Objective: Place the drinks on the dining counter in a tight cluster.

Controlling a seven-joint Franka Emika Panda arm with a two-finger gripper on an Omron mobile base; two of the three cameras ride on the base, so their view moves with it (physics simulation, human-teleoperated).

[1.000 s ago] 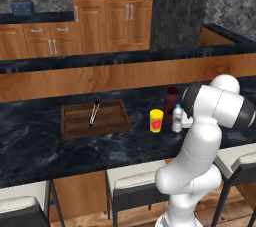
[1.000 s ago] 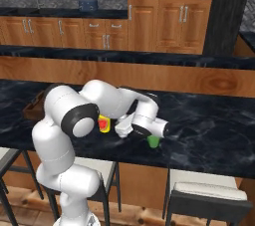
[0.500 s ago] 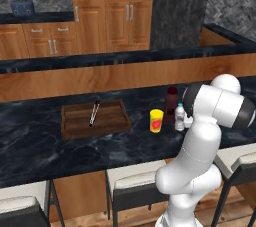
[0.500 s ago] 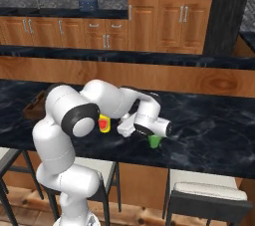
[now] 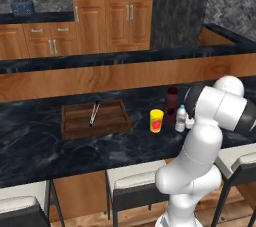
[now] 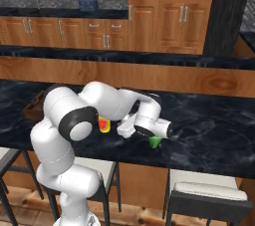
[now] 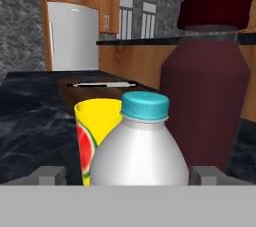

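The claw (image 7: 128, 173) stood wide around the clear bottle (image 7: 139, 143) without gripping it, on the black desk (image 5: 45, 141). The maroon bottle (image 5: 171, 105) stood just behind, a yellow cup (image 5: 156, 120) just left.

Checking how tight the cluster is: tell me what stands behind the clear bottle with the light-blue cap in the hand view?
Behind the clear bottle stand the maroon bottle and a yellow cup with a watermelon print; the bottle covers part of each.
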